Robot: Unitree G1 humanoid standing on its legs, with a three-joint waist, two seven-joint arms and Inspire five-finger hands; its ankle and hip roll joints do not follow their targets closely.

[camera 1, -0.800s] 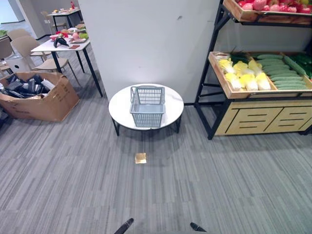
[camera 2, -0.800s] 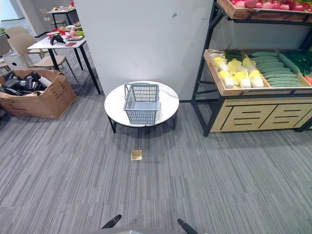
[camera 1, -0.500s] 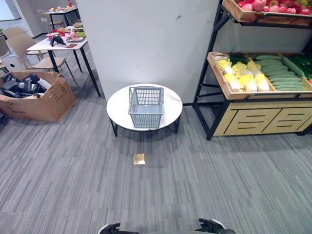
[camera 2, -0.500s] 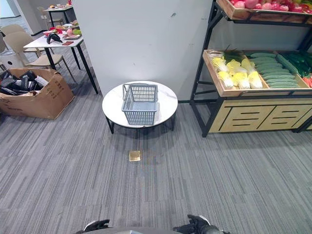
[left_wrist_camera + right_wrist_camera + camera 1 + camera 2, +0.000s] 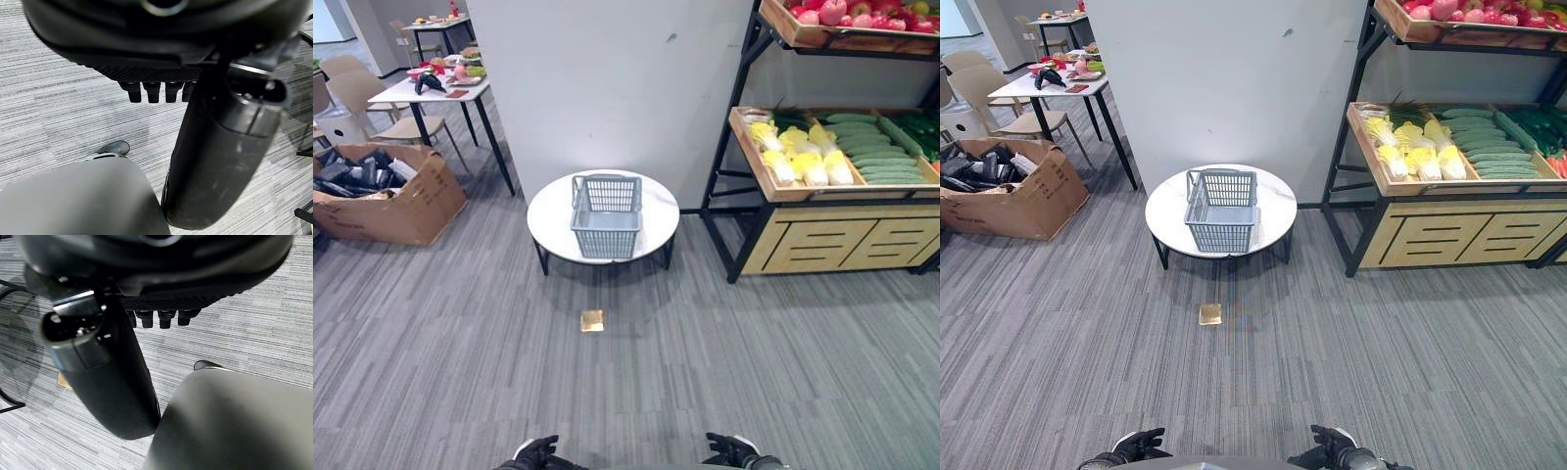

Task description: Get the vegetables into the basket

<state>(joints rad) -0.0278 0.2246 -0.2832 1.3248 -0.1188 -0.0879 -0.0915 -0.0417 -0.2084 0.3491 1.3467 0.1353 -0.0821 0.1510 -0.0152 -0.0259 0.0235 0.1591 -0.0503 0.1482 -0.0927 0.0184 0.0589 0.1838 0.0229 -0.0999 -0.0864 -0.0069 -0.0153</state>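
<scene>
A grey plastic basket (image 5: 607, 206) with its handle up stands empty on a low round white table (image 5: 553, 211) ahead. To the right, a wooden shelf (image 5: 832, 240) holds a tray of yellow-white cabbages (image 5: 803, 157) and green cucumbers (image 5: 881, 157). My left hand (image 5: 536, 453) and right hand (image 5: 731, 450) hang low at the near edge, far from both basket and shelf. In the wrist views the left hand's fingers (image 5: 156, 90) and the right hand's fingers (image 5: 161, 318) are relaxed over grey carpet and hold nothing.
A white pillar (image 5: 607, 88) rises behind the table. Red apples (image 5: 842, 12) fill the shelf's top crate. An open cardboard box (image 5: 391, 201) sits at the left, with a cluttered white table (image 5: 431, 93) and chairs behind. A small gold floor plate (image 5: 592, 320) lies before the round table.
The camera has shifted slightly. Both hands are still at the bottom edge of the eye views. The basket and the vegetables have not moved.
</scene>
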